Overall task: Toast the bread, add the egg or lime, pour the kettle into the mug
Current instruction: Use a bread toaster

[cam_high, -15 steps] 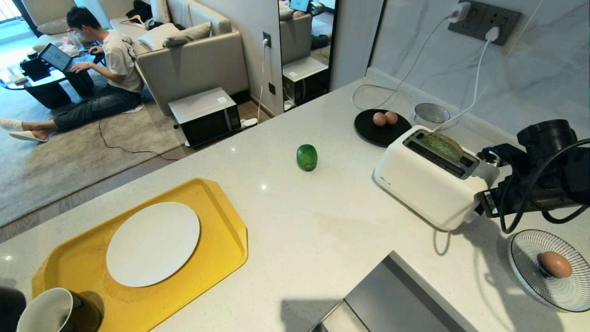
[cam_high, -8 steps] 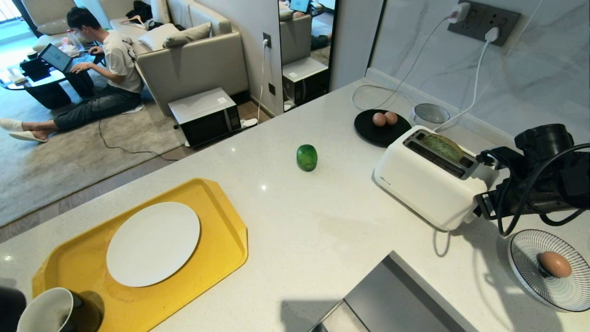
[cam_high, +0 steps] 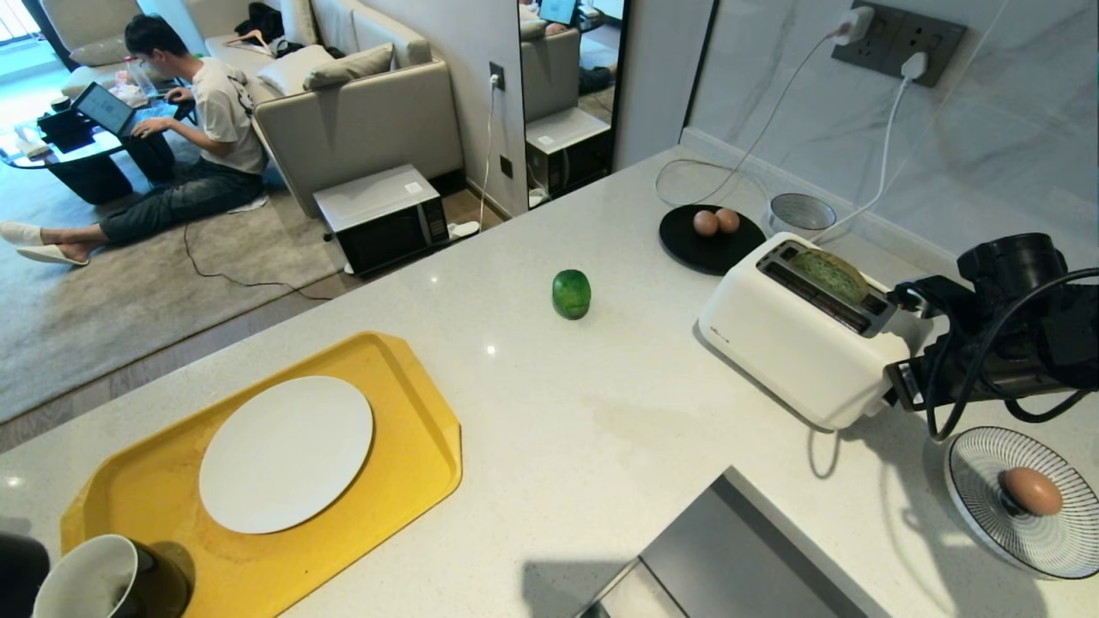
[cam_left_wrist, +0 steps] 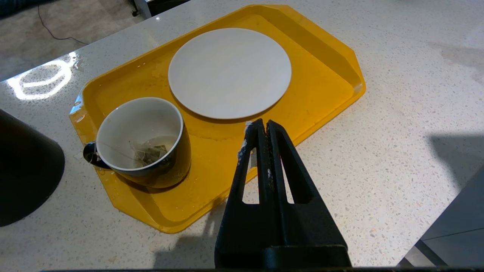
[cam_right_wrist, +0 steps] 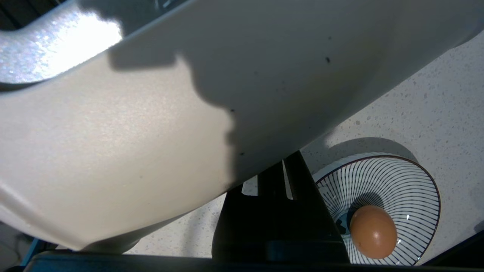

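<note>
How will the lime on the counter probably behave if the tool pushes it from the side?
The lime is rounded and stands alone on the smooth counter, so it would probably roll instead of sliding. Its glossy skin looks slippery, so a narrow tool may glance off it.

The right gripper's fingertips [cam_right_wrist: 278, 166] vanish behind the toaster [cam_right_wrist: 151, 124], whose white wall fills most of the right wrist view. In the head view the mug [cam_high: 94, 584] is cut by the bottom edge. The kettle [cam_left_wrist: 22, 170] shows only as a dark bulk at the frame's border.
</note>
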Robot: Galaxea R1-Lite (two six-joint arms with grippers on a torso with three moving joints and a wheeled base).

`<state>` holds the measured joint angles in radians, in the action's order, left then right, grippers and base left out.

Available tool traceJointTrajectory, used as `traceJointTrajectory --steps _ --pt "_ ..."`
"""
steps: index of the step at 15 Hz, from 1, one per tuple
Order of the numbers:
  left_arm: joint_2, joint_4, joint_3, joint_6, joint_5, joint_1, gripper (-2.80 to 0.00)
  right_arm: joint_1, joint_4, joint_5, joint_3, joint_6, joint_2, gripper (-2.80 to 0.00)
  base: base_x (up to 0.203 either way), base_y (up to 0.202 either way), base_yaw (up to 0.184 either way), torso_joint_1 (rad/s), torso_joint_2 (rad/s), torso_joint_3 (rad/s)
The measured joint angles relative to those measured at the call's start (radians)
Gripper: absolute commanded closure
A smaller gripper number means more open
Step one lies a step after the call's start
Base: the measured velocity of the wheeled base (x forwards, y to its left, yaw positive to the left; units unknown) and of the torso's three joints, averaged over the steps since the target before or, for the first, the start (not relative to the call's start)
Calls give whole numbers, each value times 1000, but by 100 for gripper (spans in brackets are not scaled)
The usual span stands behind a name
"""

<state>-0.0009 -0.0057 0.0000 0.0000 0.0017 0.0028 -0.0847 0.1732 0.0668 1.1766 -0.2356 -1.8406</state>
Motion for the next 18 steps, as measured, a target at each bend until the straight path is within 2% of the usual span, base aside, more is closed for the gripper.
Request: traceJointTrajectory --steps 18 --pt "0 0 0 0 0 0 0 -1 0 0 6 0 -12 0 0 0 0 0 0 0"
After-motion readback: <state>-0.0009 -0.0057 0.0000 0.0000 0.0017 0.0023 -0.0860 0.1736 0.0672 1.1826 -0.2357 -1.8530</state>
